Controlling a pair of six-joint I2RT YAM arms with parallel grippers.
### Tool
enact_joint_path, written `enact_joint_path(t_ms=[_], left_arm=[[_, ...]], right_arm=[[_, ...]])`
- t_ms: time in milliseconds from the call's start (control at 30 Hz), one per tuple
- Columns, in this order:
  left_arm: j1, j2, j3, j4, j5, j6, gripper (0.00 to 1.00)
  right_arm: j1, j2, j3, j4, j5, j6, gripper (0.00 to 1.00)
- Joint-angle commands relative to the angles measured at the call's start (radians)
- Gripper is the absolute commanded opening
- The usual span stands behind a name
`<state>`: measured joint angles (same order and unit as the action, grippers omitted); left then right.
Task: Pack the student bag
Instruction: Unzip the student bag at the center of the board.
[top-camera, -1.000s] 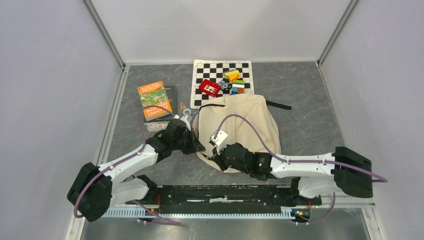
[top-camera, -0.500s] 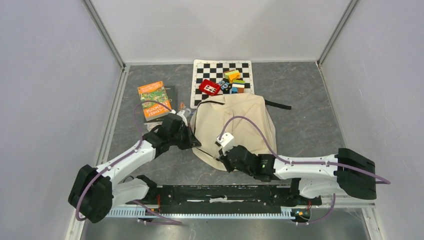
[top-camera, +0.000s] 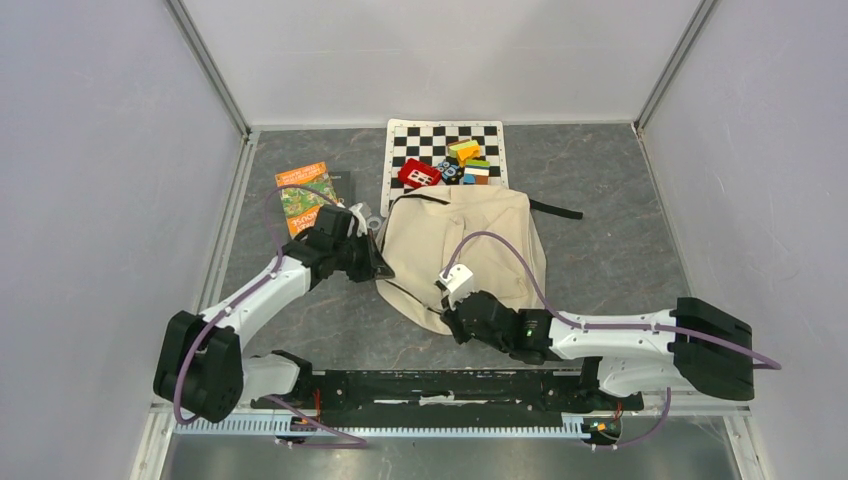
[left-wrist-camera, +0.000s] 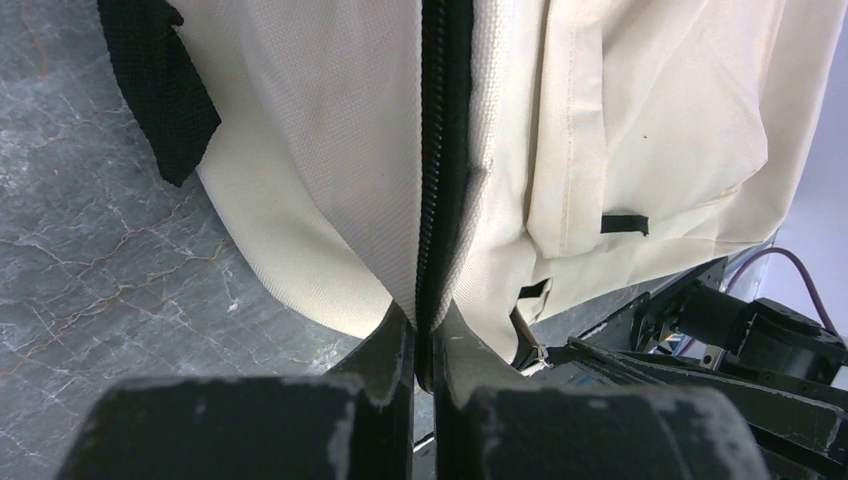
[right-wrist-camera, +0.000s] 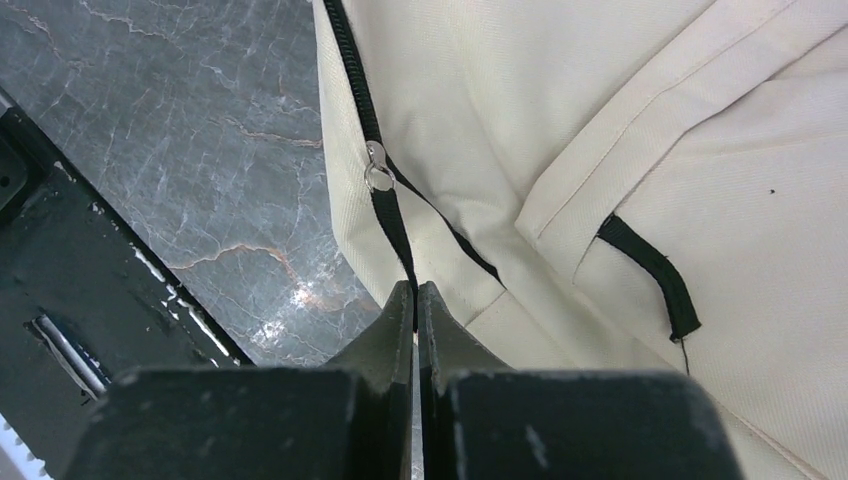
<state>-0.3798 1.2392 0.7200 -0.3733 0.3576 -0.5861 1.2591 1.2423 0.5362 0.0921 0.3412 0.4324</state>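
Only just begun, by the look of it. No packing done yet: orange picture book (top-camera: 305, 192) out at 10 o'clock, little coloured toy blocks (top-camera: 465, 157) out on the black-and-white checked mat (top-camera: 400, 140) at 12 o'clock. Left to do, most likely: open the zip, put the things in, zip up again.

Lying flat in the middle of the grey stone-look tabletop (top-camera: 620, 250): big cream cloth student bag (top-camera: 480, 245) with black straps. Round zip end toward 7 o'clock, near the arms. Wide straight end toward 12 o'clock, reaching the mat. Long way running from about 7 o'clock up to 1 o'clock.

Left claw (left-wrist-camera: 425, 335) squeezed tight on the black zip line (left-wrist-camera: 440, 150) at the bag's 9 o'clock edge. Right claw (right-wrist-camera: 415, 300) squeezed tight on the black zip pull (right-wrist-camera: 391, 215) at the 6 o'clock edge. Zip teeth closed from the left claw to the zip pull.
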Motion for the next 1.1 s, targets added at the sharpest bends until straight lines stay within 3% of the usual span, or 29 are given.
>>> enact_joint_path(t_ms=[0,100,167,267,500,633,833,1067], left_arm=[[0.042,0.001,0.061,0.033,-0.048,0.086,0.22],[0.039,-0.018,0.029,0.033,-0.027,0.073,0.59],[0.027,-0.051,-0.005,0.035,-0.026,0.053,0.70],[-0.015,-0.119,-0.068,0.034,-0.051,0.004,0.81],[-0.163,-0.252,-0.195,0.082,-0.155,-0.178,0.88],[-0.216,-0.260,-0.251,0.162,-0.188,-0.261,0.86],[-0.241,-0.225,-0.285,0.204,-0.256,-0.296,0.62],[-0.254,-0.187,-0.300,0.275,-0.249,-0.317,0.43]], right_arm=[[-0.001,-0.013,0.006,-0.123,0.054,-0.013,0.00],[-0.001,0.018,0.040,-0.107,0.053,-0.035,0.00],[-0.001,0.045,0.064,-0.100,0.053,-0.049,0.00],[-0.001,0.082,0.100,-0.064,0.056,-0.055,0.00],[-0.001,0.143,0.162,-0.008,0.026,-0.061,0.00],[-0.001,0.161,0.179,0.004,0.016,-0.057,0.00],[-0.001,0.145,0.167,0.007,0.016,-0.043,0.00],[0.000,0.131,0.151,0.008,0.021,-0.038,0.00]])
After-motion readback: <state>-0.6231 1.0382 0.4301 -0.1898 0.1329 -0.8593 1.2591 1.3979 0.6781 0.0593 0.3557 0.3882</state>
